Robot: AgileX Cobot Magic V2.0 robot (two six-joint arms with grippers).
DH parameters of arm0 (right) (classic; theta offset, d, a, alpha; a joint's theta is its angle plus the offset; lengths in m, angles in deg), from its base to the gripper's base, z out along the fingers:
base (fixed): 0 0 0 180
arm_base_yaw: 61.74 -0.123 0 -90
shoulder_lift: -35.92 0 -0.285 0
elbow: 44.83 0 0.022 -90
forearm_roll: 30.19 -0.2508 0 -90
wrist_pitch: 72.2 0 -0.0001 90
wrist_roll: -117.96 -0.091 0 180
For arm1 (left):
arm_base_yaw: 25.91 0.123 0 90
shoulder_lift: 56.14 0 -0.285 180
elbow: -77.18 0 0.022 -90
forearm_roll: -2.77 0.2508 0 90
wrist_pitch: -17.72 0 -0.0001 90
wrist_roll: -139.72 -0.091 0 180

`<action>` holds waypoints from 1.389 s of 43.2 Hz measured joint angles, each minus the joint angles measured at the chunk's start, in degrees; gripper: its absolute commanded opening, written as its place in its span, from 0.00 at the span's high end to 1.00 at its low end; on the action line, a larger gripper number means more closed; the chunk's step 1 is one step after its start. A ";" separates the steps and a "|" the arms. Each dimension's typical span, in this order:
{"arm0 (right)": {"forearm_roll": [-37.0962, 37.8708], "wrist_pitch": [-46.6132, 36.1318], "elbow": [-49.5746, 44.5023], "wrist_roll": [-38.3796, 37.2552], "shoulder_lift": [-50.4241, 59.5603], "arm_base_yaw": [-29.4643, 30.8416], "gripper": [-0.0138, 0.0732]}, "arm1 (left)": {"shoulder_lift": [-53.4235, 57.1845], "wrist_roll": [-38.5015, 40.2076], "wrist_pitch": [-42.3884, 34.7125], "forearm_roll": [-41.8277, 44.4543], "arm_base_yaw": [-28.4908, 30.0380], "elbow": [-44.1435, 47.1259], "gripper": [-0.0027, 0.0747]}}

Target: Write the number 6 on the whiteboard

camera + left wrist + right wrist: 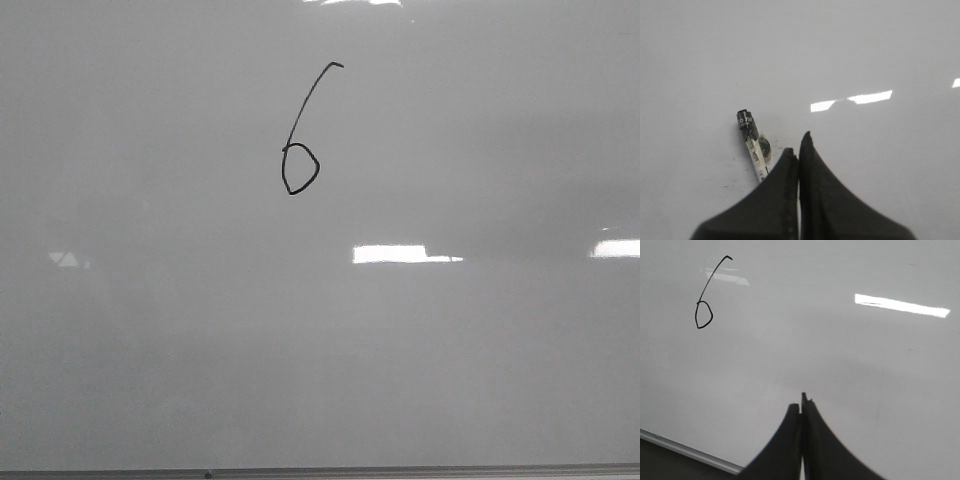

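One marker (pixel 752 145) lies on whiteboard (pixel 150 350) beside L gripper (pixel 799 145), jaws pressed together, empty; prob. set down since writing looks done. Number 6 (pixel 300 150) sits upper-centre of board. R gripper (pixel 802 405) likewise pinched, empty, well apart from 6.

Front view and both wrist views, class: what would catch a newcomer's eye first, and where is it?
The black number 6 stands out, drawn high on the whiteboard, slightly left of centre in the front view. Bright rectangular light reflections lie below it to the right. In the left wrist view a marker lies on the board beside the shut left claw; the right claw is shut too, holding nothing.
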 measured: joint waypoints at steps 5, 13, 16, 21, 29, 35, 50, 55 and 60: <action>0.00 -0.25 0.00 0.00 0.00 0.00 0.92 | 5.11 0.00 1.13 0.00 0.00 0.38 0.99; 0.00 -0.35 0.00 0.00 0.00 0.00 0.92 | 8.00 0.00 1.25 0.00 0.00 0.38 0.99; 0.00 -0.35 0.00 0.00 0.00 0.00 0.92 | 8.03 0.00 1.25 0.00 0.00 0.38 0.99; -0.04 -0.35 0.00 0.00 0.00 0.00 0.92 | 8.13 0.00 1.28 0.00 0.00 0.42 0.99; -0.04 -0.47 0.00 0.00 0.00 0.00 0.92 | 8.13 0.00 1.28 0.00 0.00 0.42 0.99; -0.04 -0.47 0.00 0.00 0.00 0.00 0.92 | 8.13 0.00 1.28 0.00 0.00 0.42 0.99; -0.04 -0.47 0.00 0.00 0.00 0.00 0.92 | 8.13 0.00 1.23 0.22 0.00 1.02 0.99; -0.13 -0.47 0.00 0.00 0.00 0.00 0.92 | 8.96 1.64 -0.25 2.08 0.00 4.01 0.99; -0.13 -0.47 0.00 0.00 0.00 0.00 0.92 | 12.33 4.98 -2.98 3.90 1.57 8.76 0.99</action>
